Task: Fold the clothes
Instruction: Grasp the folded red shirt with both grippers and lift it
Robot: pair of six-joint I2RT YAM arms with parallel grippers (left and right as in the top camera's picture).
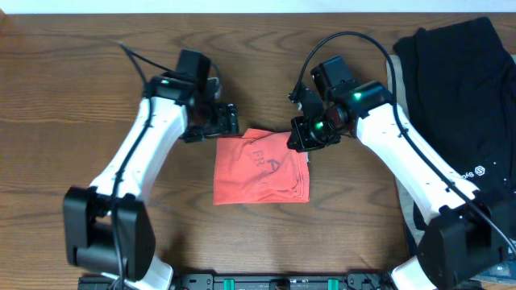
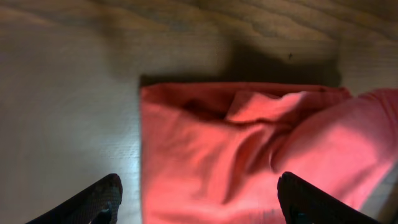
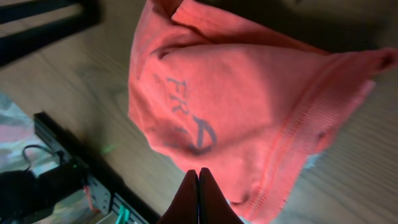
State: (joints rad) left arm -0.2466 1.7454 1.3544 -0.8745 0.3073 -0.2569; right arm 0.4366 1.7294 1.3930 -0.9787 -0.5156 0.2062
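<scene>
Where the wooden counter (image 1: pixel 81 64) is seen from overhead, the orange-red T-shirt (image 1: pixel 260 173) lies near its middle, folded into a rough square with slightly uneven edges. Dark lettering (image 3: pixel 186 118) shows on the upper face of the T-shirt, reading partly as "FR" with a large "A" below it. A ribbed hem (image 3: pixel 298 155) runs along one side of the T-shirt, and several layers are stacked there.

The left gripper (image 1: pixel 228 121) sits at the far left corner of the T-shirt. In the left wrist view its two dark fingers (image 2: pixel 93 202) stand wide apart, with the T-shirt's wrinkled edge between and beyond them and nothing held.

The right gripper (image 1: pixel 302 138) sits over the far right corner of the T-shirt. In the right wrist view its fingertips (image 3: pixel 189 202) are pressed together with no gap, their ends meeting the fabric; whether a layer of cloth is caught between them cannot be told.

A black garment (image 1: pixel 455 89) with a small white logo lies well apart from the T-shirt, on the right arm's side.
</scene>
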